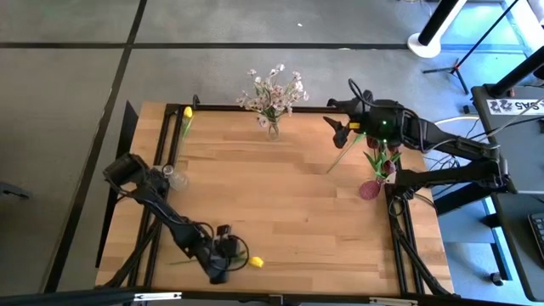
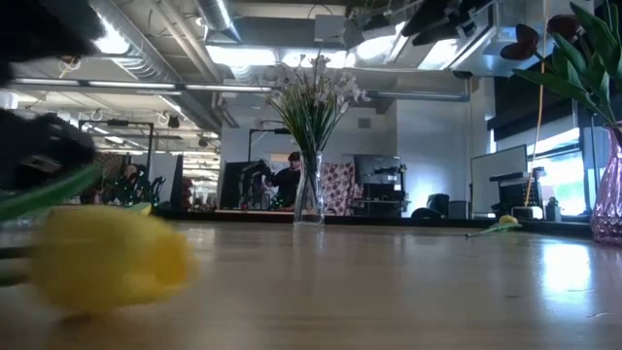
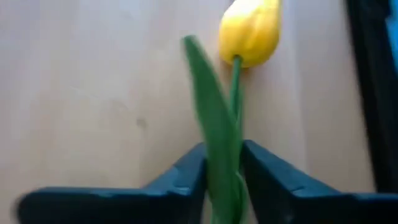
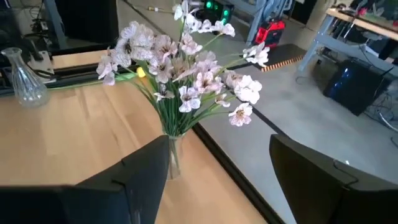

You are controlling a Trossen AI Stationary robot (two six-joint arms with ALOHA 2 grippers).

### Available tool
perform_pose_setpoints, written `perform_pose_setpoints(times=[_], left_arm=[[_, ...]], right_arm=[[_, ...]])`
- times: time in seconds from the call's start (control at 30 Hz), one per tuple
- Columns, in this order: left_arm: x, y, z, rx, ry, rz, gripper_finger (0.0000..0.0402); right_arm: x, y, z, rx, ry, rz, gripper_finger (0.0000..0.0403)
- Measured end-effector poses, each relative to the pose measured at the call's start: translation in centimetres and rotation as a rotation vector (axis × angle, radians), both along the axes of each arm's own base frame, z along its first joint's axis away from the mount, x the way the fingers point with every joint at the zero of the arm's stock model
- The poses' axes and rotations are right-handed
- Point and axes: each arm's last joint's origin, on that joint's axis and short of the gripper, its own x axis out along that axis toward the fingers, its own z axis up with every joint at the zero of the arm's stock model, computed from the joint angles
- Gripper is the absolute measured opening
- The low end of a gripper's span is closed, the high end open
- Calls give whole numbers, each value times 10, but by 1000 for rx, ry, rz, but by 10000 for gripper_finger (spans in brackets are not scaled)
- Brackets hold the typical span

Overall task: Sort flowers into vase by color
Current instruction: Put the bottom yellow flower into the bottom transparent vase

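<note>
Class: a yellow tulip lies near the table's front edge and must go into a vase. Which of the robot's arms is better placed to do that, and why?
Left. The left gripper has its jaws closed on the yellow tulip stem. The right gripper is open, empty, and far across the table near the blossom vase.

Wood table [image 1: 280, 212] w/ 3 vases [image 1: 272, 129] and 3 loose yellow tulips [image 1: 187, 115].

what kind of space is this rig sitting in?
Looks like a robotics lab or open workshop, not a home. The low view shows exposed ceiling ducts and strip lights, with monitors and equipment racks behind the wooden table. The high view shows a bare concrete floor around it.
</note>
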Motion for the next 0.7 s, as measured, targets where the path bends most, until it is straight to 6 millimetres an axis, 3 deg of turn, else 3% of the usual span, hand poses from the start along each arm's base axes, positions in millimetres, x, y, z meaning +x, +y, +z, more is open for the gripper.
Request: perform_pose_setpoints(times=[0.1,0.23,0.37,0.53,0.7], left_arm=[[7,9,6,48,-66,71,19],[15,37,34,168,-152,150,9],[11,85,86,413,-298,340,5],[-24,143,162,670,-483,603,4],[-77,182,218,681,-595,646,4]], right_arm=[[-7,3,5,-13,-20,35,276],[-27,9,16,-44,-63,52,276],[-42,15,15,-19,-57,100,276],[-48,18,-6,60,-26,141,275],[-46,19,-27,114,0,186,275]])
